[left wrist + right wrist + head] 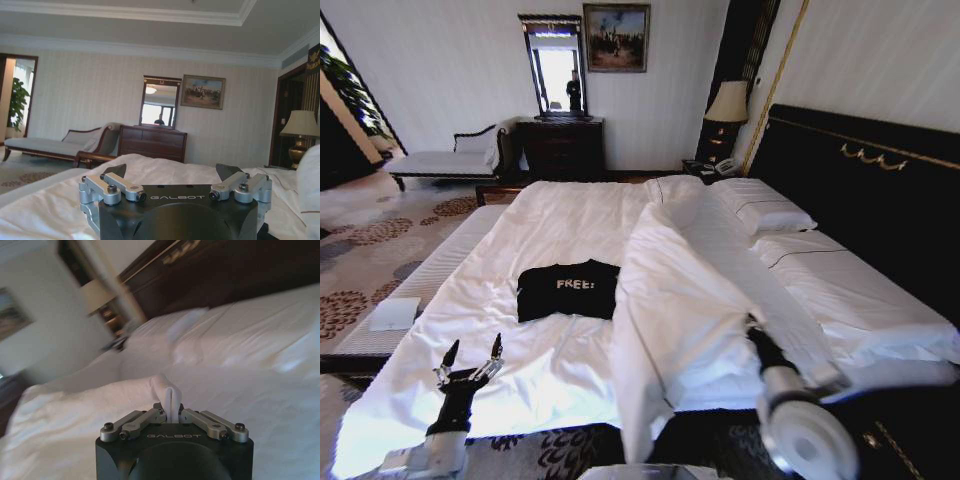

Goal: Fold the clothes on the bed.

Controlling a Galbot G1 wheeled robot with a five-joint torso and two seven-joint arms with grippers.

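While the right gripper (172, 412) sits clamped on a pinched fold of white duvet (670, 300), arm reaching low over the bed (570, 210), the left gripper (472, 352) points up, fingers apart; the black T-shirt (568, 290) lies flat just beyond it.

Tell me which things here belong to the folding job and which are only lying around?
Job: black T-shirt; bed; right gripper, shut on white duvet; left gripper, open.
Lying around: folded towel; chaise; lamp; pillows.
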